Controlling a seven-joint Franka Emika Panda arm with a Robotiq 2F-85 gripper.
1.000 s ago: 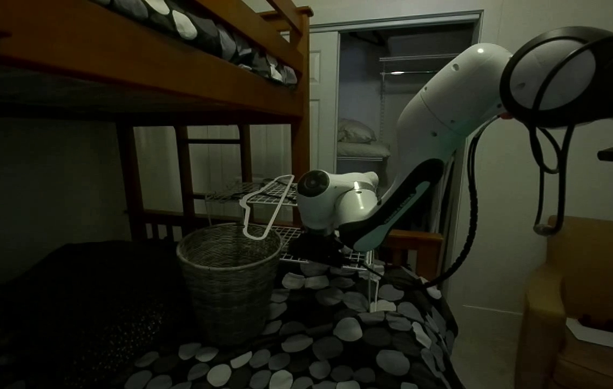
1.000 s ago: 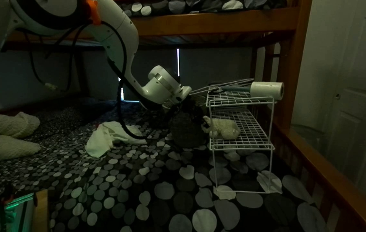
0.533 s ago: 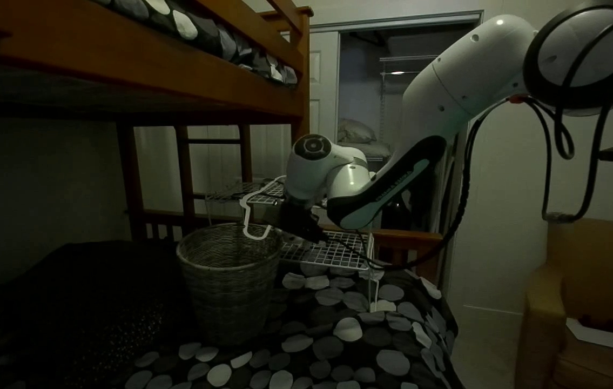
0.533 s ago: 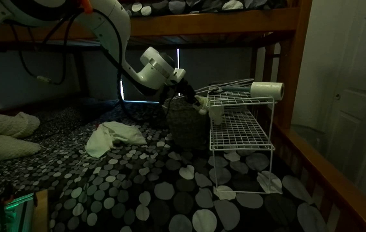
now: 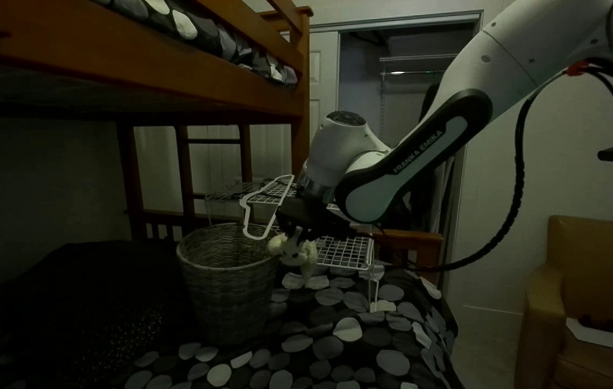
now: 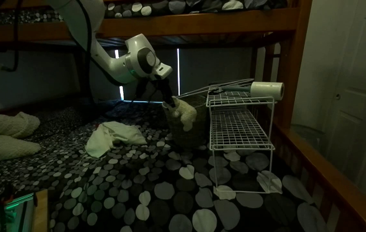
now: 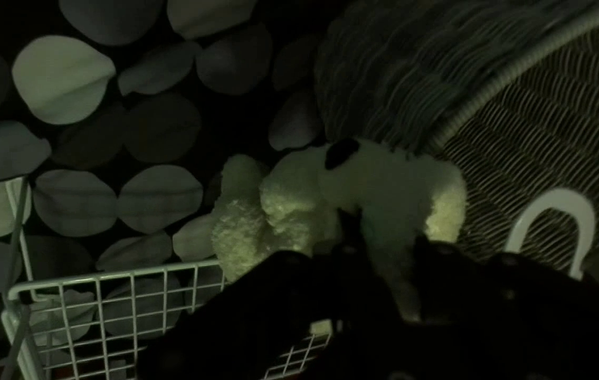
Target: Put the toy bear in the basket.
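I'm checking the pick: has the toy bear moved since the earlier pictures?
Yes. In an exterior view, the toy bear has moved left in the picture, off the white wire rack's lower shelf, and hangs from the gripper.

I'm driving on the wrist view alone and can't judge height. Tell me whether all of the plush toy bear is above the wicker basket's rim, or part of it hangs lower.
Observer: Part hangs lower, it seems. In an exterior view, the dangling end of the plush toy bear shows against the outer wall of the wicker basket, under the rim.
Operator: Noted. Now tell me what that white curved piece belongs to, the one I see against the basket's inside weave.
Observer: It looks like the end of a white clothes hanger; in both exterior views that juts out toward the basket from the top shelf of the white wire rack.
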